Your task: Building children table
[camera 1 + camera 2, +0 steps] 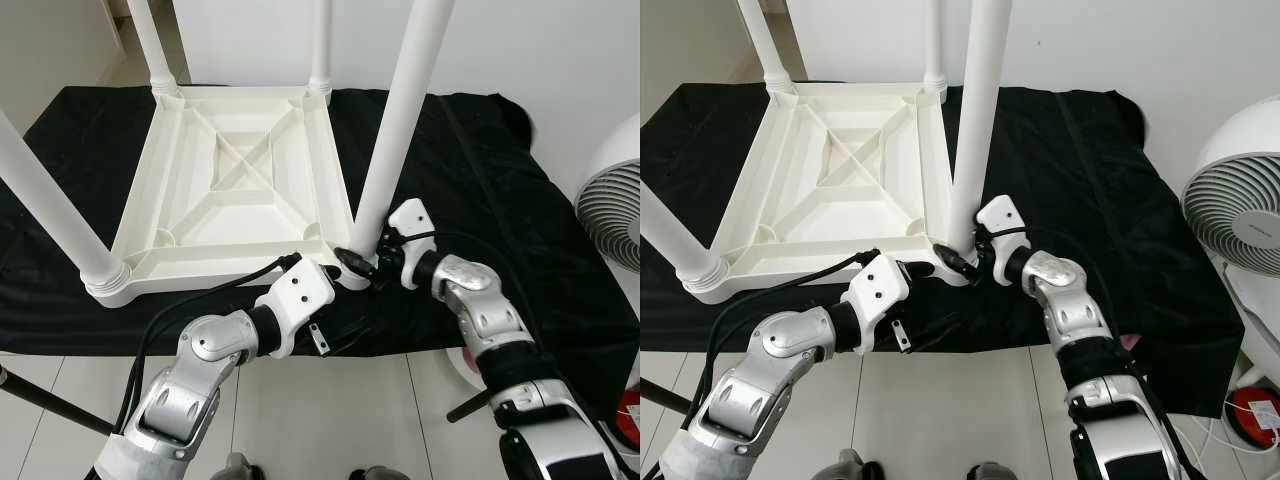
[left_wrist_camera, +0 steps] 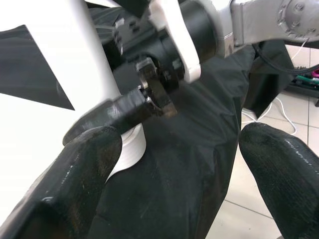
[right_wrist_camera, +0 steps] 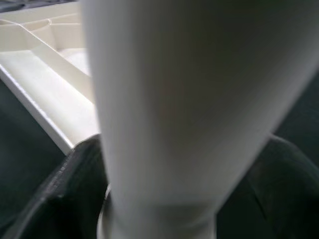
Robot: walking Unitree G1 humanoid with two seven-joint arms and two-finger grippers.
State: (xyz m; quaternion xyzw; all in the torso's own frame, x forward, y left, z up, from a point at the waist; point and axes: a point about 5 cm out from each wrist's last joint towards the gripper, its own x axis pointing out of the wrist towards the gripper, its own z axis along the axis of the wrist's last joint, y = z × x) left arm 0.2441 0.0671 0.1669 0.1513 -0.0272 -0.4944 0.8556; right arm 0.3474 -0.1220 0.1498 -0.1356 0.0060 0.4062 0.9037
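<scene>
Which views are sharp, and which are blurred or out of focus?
Both eye views are sharp and evenly lit, with the upturned table crisp on the black cloth. Left wrist view: near fingers soft, the right gripper sharper. Right wrist view: the table leg is very close and blurred.

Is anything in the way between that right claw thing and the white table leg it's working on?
Nothing visible is. The right end effector is already at the base of the near white plastic table leg, its black fingers on either side of it. The left end effector hangs open beside that corner.
</scene>
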